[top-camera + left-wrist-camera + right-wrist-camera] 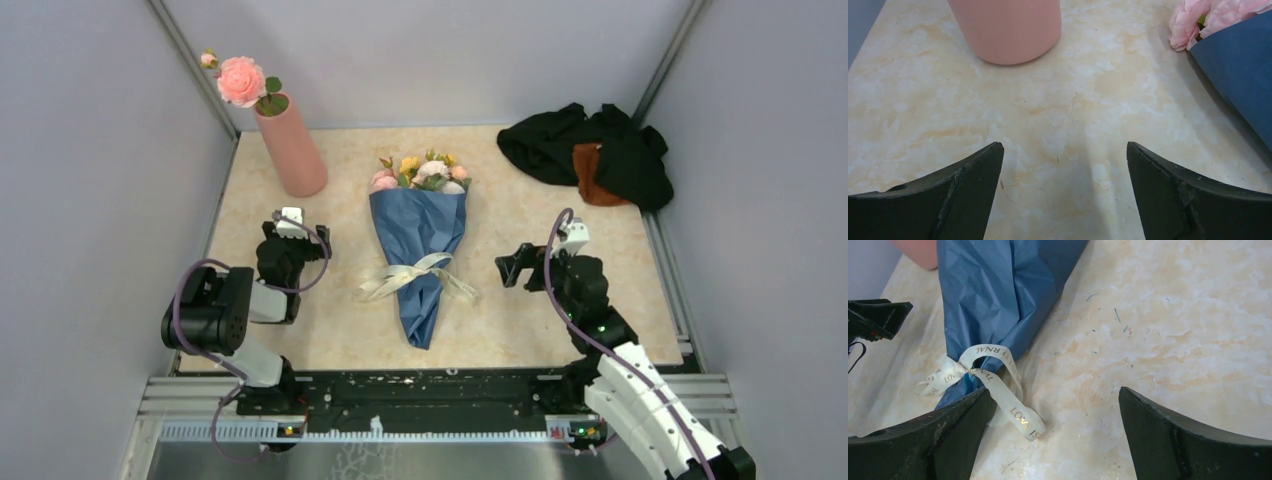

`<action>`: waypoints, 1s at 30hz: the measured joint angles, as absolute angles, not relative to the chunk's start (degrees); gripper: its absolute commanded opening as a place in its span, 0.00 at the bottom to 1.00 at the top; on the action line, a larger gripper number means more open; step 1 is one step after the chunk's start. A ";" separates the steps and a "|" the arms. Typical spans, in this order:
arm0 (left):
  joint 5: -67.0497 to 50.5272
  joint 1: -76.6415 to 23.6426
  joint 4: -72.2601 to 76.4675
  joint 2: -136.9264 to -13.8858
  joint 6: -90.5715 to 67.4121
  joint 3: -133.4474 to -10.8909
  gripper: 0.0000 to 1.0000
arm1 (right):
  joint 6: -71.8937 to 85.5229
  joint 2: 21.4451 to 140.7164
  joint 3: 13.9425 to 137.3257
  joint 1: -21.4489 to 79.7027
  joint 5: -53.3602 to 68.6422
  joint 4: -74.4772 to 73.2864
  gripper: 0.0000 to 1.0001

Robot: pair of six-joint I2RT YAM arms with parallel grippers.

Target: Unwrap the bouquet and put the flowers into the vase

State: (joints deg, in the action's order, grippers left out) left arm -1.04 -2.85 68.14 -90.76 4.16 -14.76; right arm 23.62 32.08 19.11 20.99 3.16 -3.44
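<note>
Left gripper (pixel 1064 150) and right gripper (pixel 1056 392) hung about halfway back over the tabletop, both jaws wide apart and empty, bouquet (pixel 418 240) lay between them, ribbon (pixel 410 275) tied, flowers (pixel 425 170) at its far end, vase (pixel 292 150) stood in the far-left corner, apparently holding a large rose (pixel 240 80), cloth heap (pixel 590 150) far-right.

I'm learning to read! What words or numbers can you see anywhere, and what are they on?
"ERNAL" - gold letters on a loop of the ribbon tied round the bouquet; its start is hidden.
"LOVE IS" - on the ribbon's long tail.
Letters on the left tail: too blurred to read.
No other text shows.
</note>
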 measured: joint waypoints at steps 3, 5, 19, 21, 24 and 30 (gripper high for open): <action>-1.10 -2.85 68.14 -90.76 4.19 -14.76 0.99 | 23.62 32.47 19.00 20.99 3.33 -2.31 0.99; -1.10 -2.85 68.16 -90.80 4.32 -14.81 0.99 | 23.57 32.95 19.03 21.02 3.36 -2.61 0.99; 4.29 -7.44 41.98 -73.30 0.01 -25.47 0.99 | 22.94 33.15 27.11 21.39 -0.10 -12.03 0.99; 3.44 -9.56 36.51 -67.96 -2.68 -30.46 0.99 | 22.72 36.62 29.04 21.39 -1.06 -11.75 0.99; 4.12 -17.45 33.26 -61.87 -3.20 -32.25 0.99 | 22.59 43.13 29.78 21.74 -2.66 -11.16 0.99; 15.40 -35.79 21.15 -66.54 0.49 -37.82 0.99 | 21.82 57.17 32.80 28.86 -12.03 -13.34 0.99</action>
